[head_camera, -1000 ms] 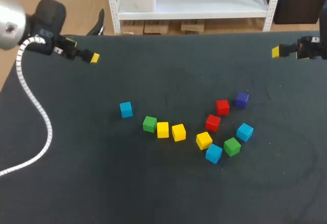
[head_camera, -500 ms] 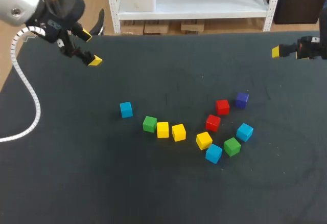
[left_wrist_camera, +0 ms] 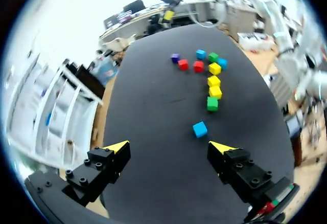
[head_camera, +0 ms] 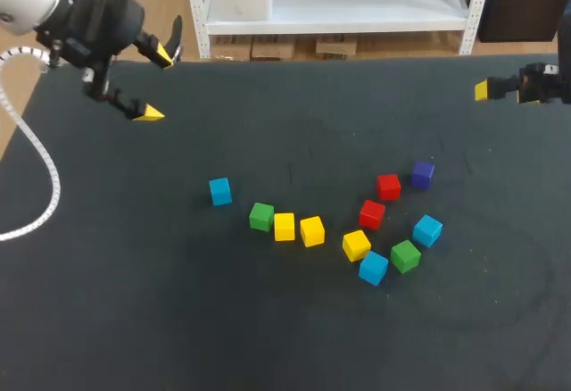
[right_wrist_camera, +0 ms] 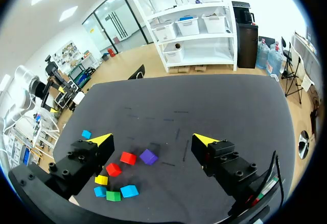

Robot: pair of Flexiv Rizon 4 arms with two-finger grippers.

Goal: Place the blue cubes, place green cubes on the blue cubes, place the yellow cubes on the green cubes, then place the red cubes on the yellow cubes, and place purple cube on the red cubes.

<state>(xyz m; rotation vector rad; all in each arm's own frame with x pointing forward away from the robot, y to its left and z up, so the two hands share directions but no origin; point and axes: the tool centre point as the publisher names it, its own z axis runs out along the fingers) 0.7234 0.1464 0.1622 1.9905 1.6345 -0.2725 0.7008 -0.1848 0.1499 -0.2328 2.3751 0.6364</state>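
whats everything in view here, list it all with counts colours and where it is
blue cubes: 3, blue, one alone at left, two in the right cluster
green cubes: 2, green, one beside the yellow pair, one between the right blue cubes
yellow cubes: 3, yellow, mid-table
red cubes: 2, red, right of middle
purple cube: 1, purple, beside the farther red
table: 1, black
left end effector: 1, yellow-tipped, open, far left corner
right end effector: 1, yellow-tipped, open, far right edge
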